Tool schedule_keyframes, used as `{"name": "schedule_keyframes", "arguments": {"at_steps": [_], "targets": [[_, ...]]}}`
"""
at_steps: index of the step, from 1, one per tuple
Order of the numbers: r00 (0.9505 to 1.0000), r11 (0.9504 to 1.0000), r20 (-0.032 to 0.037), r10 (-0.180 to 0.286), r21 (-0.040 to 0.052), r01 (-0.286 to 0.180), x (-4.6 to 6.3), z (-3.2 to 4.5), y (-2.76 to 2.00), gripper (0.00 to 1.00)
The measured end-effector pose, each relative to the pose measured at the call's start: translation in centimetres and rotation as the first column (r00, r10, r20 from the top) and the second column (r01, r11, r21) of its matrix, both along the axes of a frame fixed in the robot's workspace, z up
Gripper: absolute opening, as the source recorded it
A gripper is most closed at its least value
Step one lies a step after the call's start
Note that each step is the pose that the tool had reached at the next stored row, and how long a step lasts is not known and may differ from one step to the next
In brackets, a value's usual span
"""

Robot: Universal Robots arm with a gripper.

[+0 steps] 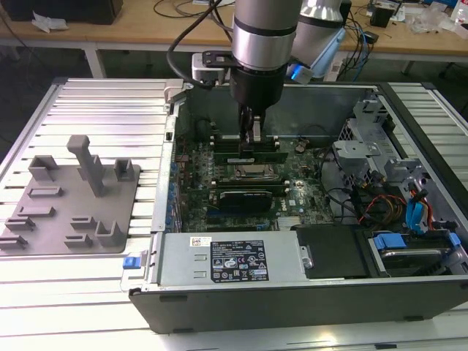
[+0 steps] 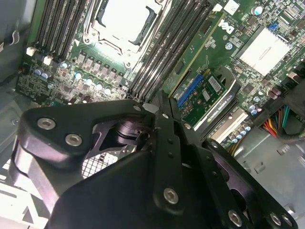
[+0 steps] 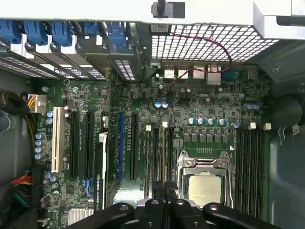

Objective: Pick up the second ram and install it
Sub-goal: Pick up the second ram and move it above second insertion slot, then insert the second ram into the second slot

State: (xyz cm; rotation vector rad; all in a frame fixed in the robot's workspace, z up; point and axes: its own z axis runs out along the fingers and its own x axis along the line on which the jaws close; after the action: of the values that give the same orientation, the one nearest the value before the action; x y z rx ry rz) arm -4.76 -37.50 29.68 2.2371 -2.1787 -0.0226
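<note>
While the black gripper (image 1: 252,140) reaches down into the dark metal computer case (image 1: 307,311), its two fingers are squeezed almost shut on the top edge of the second ram (image 1: 272,156). That ram is a long, thin, flat green stick. It is held on its edge in the air above the middle of the bumpy green motherboard (image 3: 205,102), just beside the shiny square chip socket (image 3: 204,183).

a grey holder tray (image 1: 69,210) lies on the ribbed metal surface (image 1: 110,110), to the exterior view's left of an open computer case (image 1: 292,311). inside the case are a labelled power supply (image 1: 234,259), a processor socket (image 3: 205,183) and a graphics card (image 2: 205,95).
</note>
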Motion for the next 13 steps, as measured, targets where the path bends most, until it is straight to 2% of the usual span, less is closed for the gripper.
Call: {"name": "schedule_keyframes", "arguments": {"at_steps": [10,13], "targets": [[1.0,1.0,0.0,0.0,0.0001,0.0,0.01,-0.09,0.0,0.09],[1.0,1.0,0.0,0.0,0.0,0.0,0.01,-0.12,-0.18,0.09]]}}
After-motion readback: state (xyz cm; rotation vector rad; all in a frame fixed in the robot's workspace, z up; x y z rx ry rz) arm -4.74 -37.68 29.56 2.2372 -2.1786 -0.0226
